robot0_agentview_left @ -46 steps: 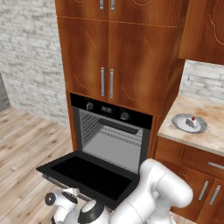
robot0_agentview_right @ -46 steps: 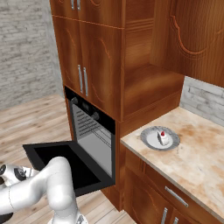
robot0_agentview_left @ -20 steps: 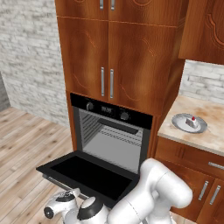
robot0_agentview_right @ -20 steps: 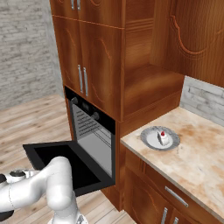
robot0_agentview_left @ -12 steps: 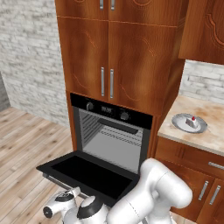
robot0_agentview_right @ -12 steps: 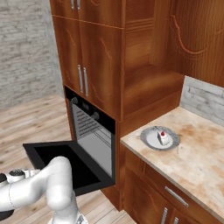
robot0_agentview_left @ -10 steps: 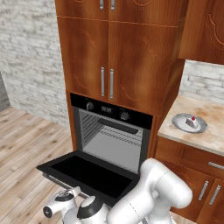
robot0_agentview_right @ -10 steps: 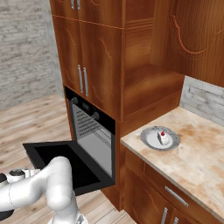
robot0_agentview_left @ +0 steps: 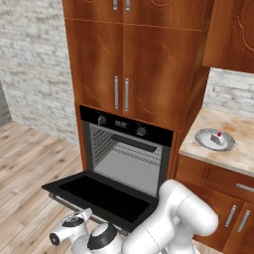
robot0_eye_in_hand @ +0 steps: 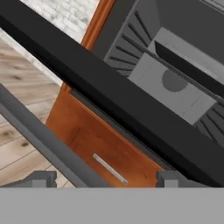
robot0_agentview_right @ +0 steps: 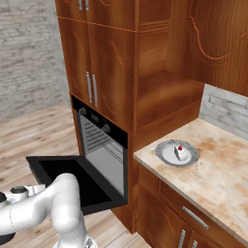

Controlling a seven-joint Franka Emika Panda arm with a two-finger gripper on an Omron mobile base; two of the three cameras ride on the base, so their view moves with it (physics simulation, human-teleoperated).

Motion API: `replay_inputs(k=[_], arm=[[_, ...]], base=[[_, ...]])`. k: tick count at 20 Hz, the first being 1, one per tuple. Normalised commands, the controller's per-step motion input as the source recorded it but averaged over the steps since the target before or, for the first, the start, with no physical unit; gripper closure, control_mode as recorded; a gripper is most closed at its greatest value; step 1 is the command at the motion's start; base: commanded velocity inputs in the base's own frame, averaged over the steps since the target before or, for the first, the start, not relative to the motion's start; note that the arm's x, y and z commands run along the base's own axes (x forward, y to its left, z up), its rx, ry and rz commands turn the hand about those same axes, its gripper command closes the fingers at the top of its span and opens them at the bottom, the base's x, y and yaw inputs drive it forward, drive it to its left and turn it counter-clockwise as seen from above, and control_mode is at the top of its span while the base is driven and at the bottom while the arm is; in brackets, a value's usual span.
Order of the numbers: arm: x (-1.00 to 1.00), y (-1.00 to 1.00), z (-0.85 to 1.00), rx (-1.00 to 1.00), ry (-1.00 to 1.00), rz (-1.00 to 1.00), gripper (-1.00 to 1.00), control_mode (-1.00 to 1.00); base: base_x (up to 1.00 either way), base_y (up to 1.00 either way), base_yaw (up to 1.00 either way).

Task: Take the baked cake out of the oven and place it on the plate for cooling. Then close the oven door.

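The gripper has its two dark fingertips standing wide apart, nothing between them but the long silver bar handle, which slants across just ahead. Just beyond the handle runs the black edge of the oven door, lying open and roughly level. Past that edge opens the grey inside of the oven with its wire racks. The arm reaches down low in front of the door, its wrist just below the door's front edge. Well away, up on the counter to the oven's right, the baked cake sits on the plate.
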Motion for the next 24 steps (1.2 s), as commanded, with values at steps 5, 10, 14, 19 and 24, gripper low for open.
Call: replay_inputs(k=[5,10,14,19,24], arm=[[0.64,-0.36,-0.07,-0.24,-0.20,-0.01,-1.00,-1.00],[0.66,-0.35,-0.08,-0.24,-0.18,-0.01,-1.00,-1.00],[0.66,-0.35,-0.07,-0.24,-0.16,-0.02,-1.00,-1.00],[0.66,-0.36,-0.06,-0.24,-0.13,-0.02,-1.00,-1.00],[0.67,-0.37,-0.03,-0.20,-0.11,-0.02,-1.00,-1.00]], base=[[0.00,0.00,0.00],[0.00,0.00,0.00],[0.00,0.00,0.00],[0.00,0.00,0.00],[0.00,0.00,0.00]])
